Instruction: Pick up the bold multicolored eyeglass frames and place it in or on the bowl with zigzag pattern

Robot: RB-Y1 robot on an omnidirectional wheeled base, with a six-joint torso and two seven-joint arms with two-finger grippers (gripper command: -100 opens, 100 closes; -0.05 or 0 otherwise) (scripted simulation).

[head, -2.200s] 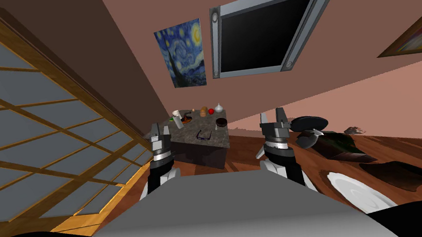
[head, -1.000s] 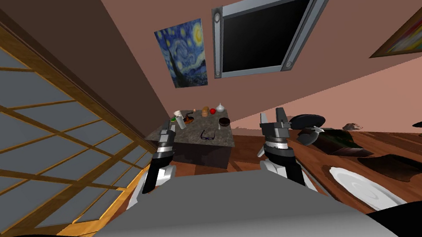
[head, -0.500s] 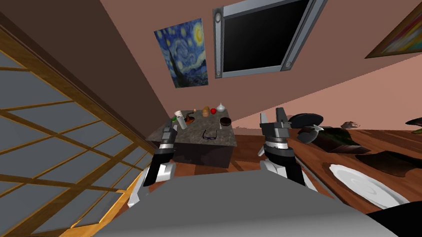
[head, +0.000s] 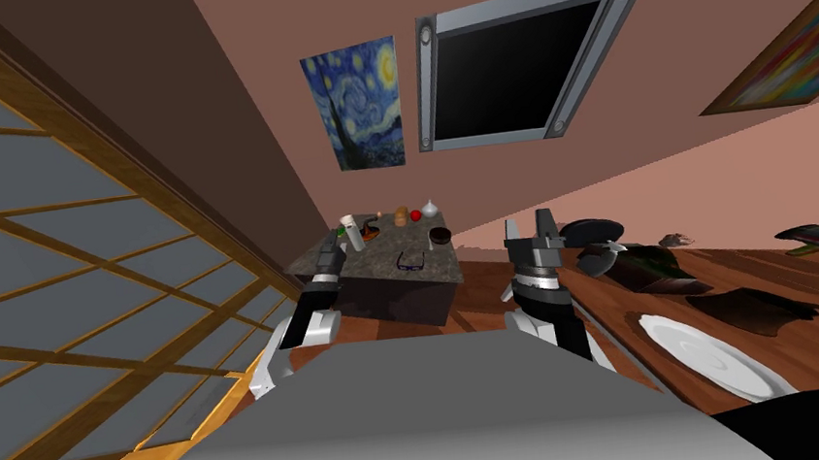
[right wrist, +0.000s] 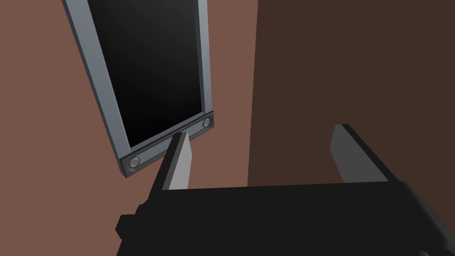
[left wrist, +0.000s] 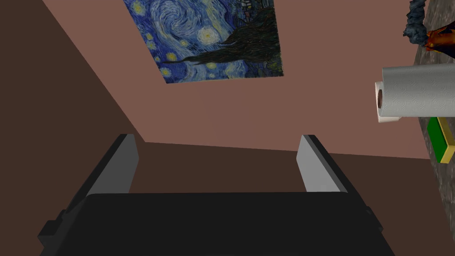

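Head view, left hand (head: 335,240) spread, reached further toward the table (head: 372,262), eyeglass frames (head: 410,261) untouched, right hand (head: 529,222) spread too

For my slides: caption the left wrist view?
Left gripper, jaws open, beside a paper towel roll and green block; night-sky painting behind.
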